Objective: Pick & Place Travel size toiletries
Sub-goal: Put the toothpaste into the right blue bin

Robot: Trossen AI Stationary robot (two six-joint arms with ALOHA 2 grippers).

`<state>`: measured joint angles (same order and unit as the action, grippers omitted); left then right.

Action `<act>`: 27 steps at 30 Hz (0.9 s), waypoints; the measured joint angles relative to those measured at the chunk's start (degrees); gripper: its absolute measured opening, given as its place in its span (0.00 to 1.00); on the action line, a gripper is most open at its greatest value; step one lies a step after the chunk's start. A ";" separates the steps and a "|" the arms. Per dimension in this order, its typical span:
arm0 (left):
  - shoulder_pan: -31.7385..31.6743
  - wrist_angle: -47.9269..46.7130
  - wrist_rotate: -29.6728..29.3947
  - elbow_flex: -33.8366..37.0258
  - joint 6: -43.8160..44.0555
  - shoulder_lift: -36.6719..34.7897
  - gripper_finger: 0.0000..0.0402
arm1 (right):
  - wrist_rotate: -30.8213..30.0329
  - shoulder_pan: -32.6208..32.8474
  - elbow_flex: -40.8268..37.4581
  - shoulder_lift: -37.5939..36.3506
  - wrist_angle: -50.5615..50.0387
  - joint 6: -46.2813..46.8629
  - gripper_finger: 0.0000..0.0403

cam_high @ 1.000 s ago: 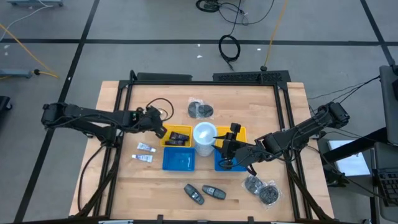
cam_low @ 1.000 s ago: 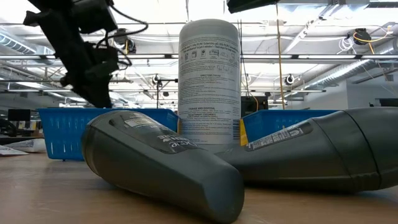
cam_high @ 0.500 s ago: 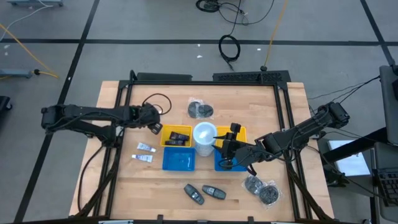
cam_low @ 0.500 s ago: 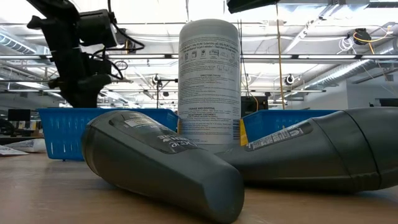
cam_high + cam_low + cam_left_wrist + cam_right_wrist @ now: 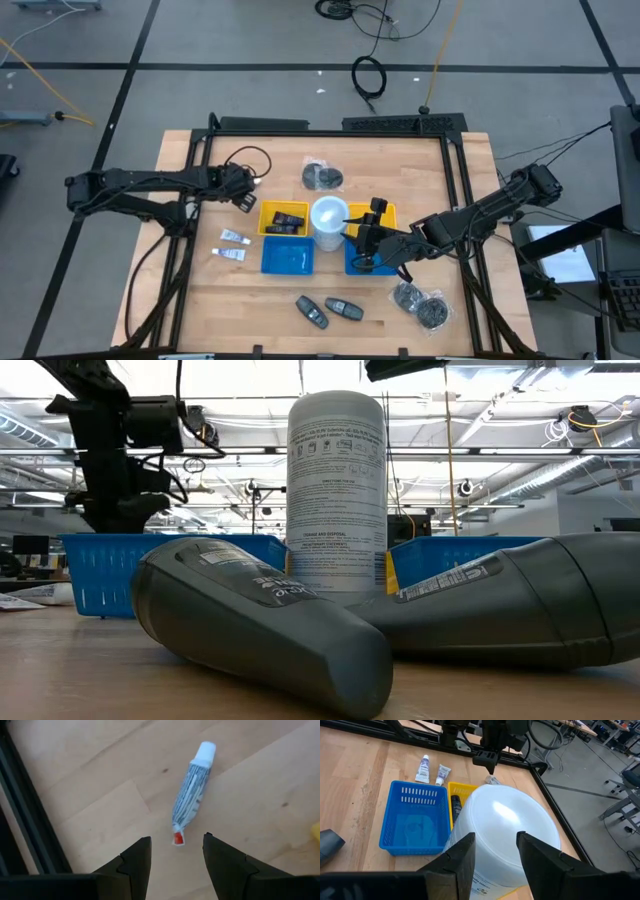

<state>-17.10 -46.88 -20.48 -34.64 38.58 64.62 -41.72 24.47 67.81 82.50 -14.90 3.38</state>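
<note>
White canister (image 5: pixel 502 837) hides the basket beyond the right pincer (image 5: pixel 495 857), parted and empty.

White canister (image 5: pixel 505 837) hides the yellow bin (image 5: pixel 456 802).

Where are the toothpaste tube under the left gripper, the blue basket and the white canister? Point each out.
toothpaste tube (image 5: pixel 191 795): left wrist view, mid-body.
blue basket (image 5: pixel 400 788): right wrist view, slotted far wall.
white canister (image 5: pixel 336 490): low view, printed label.

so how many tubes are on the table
3 tubes: two, side by side, left of the blue basket; one under the left gripper. More may be hidden.
</note>
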 joint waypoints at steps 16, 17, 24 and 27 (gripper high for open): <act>-0.14 7.93 0.14 5.94 -1.36 0.00 0.44 | 0.00 0.01 0.00 0.00 0.00 0.01 0.35; -0.14 9.26 0.62 6.37 -1.84 0.00 0.44 | 0.01 0.02 0.00 0.00 0.00 0.01 0.35; -0.14 10.09 -0.09 7.87 -2.44 0.00 0.44 | 0.01 0.00 0.00 0.00 0.00 0.01 0.35; -0.14 10.44 -0.53 8.37 -2.42 0.00 0.44 | -0.01 0.00 0.00 0.00 0.00 0.01 0.35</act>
<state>-17.23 -36.44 -21.02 -26.26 36.16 64.62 -41.74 24.47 67.81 82.50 -14.90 3.40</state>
